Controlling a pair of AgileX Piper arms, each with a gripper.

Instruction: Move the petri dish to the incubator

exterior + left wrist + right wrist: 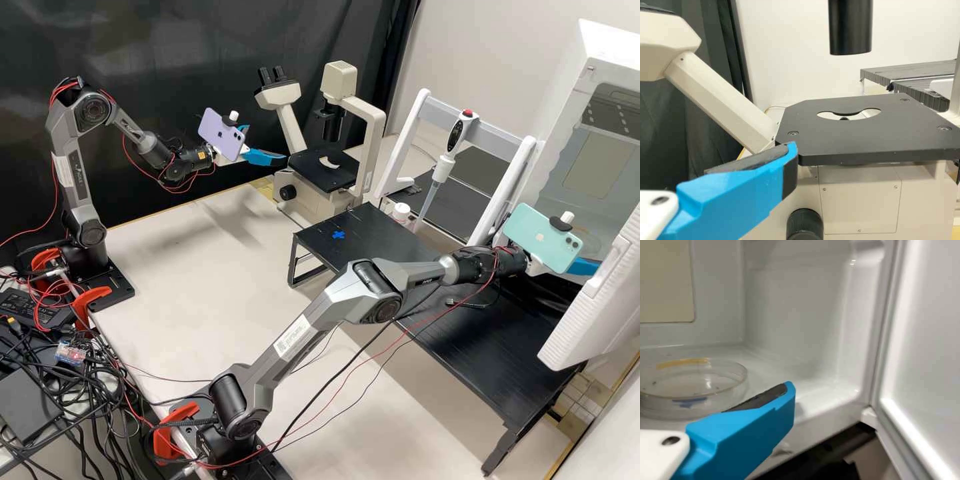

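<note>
The clear petri dish [692, 390], with a yellow and a blue mark on its side, lies flat on the incubator's [580, 133] white floor. In the high view my right gripper [583, 267] reaches in at the incubator's doorway. In the right wrist view the right gripper [750, 425] stands open, one finger close beside the dish; whether it touches the dish I cannot tell. Over the bench's far side, my left gripper [268, 143] is open and holds nothing. In the left wrist view the left gripper [740, 187] is near the microscope stage [865, 135].
The incubator door [593, 300] hangs open beside the right gripper. A black raised table [467, 360] stands below the right arm. Behind it are a pipette [443, 167] on a white stand and a small white-capped bottle [401, 212]. The microscope [327, 167] stands right of the left gripper.
</note>
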